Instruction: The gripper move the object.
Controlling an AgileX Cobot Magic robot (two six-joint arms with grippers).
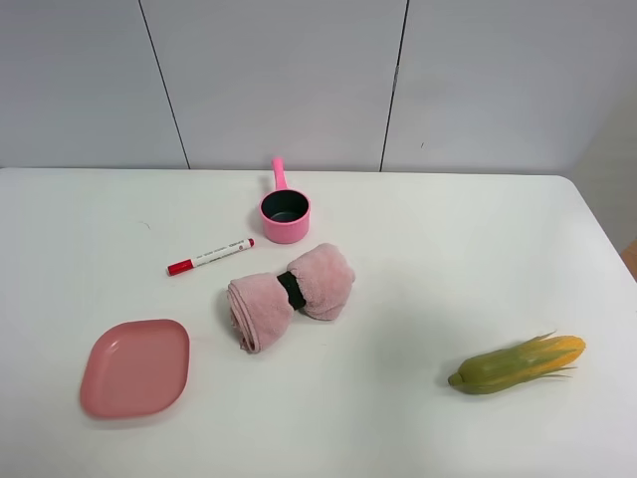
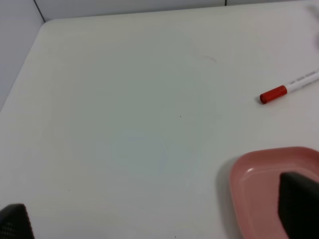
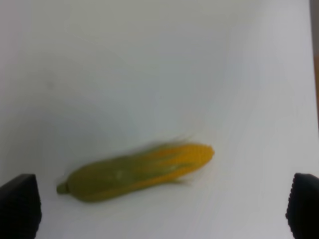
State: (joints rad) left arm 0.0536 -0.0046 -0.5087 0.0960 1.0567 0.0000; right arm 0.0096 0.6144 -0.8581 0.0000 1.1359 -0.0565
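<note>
The small pink toy saucepan (image 1: 285, 213) stands upright near the back middle of the white table (image 1: 448, 259), its straight handle pointing away toward the wall. It shows whole only in the exterior high view. Neither arm shows in that view. In the left wrist view the black fingertips (image 2: 299, 203) sit far apart at the picture's lower corners, so my left gripper (image 2: 157, 219) is open and empty above the table's left part. In the right wrist view the black fingertips (image 3: 20, 204) are also far apart; my right gripper (image 3: 162, 206) is open and empty above the corn.
A red-capped white marker (image 1: 210, 256) (image 2: 291, 87) lies left of the saucepan. A rolled pink towel (image 1: 291, 294) with a black band lies in front of it. A flat pink square plate (image 1: 135, 365) (image 2: 264, 184) sits front left. A toy corn cob (image 1: 518, 363) (image 3: 134, 172) lies front right.
</note>
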